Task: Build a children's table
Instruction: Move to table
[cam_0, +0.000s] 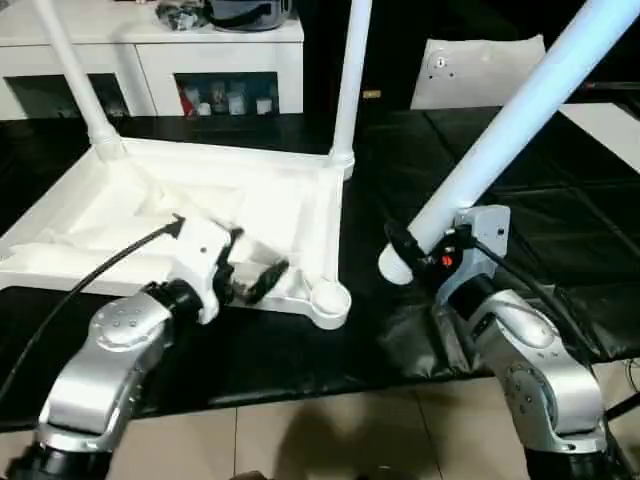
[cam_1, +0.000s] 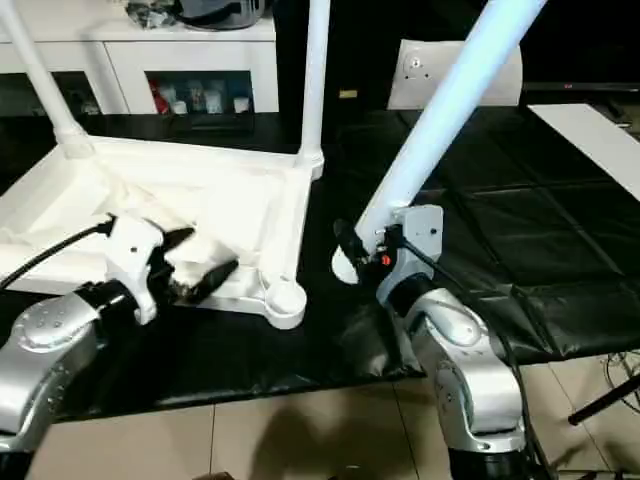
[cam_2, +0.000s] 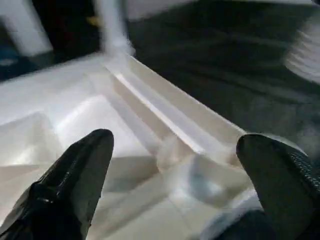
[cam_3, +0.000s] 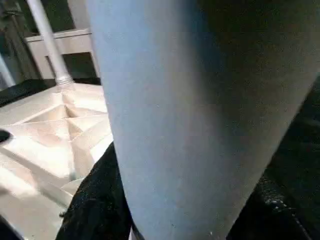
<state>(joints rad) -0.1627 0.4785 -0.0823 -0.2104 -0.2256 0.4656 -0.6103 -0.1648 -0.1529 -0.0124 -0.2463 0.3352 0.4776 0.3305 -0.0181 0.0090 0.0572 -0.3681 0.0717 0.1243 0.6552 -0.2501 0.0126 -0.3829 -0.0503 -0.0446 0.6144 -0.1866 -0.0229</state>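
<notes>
Two legs already stand upright in the far corner sockets of the upturned tabletop (cam_0: 250, 205), which lies ribbed side up on the black bench (cam_0: 470, 200): one leg (cam_0: 70, 65) at about ten o'clock, the other leg (cam_0: 350, 80) near twelve. The left tool (cam_0: 250, 270) hovers over the tabletop's near edge with its fingers spread wide and nothing between them. Just past it, at about six o'clock, the near-right corner socket (cam_0: 330, 300) is empty.

At three o'clock the right tool (cam_0: 415, 250) is clamped around the thick end of a third leg (cam_0: 520, 115), which slants up and away toward one o'clock, its end cap just beside that empty socket but apart from it.

The step in hand appears to be fitting this third leg. The next move likely calls for tipping it upright, lining its end over the socket and pressing it in, perhaps with the left tool steadying the rim. The cabinet (cam_0: 200, 60) behind holds small items too blurred to name.
</notes>
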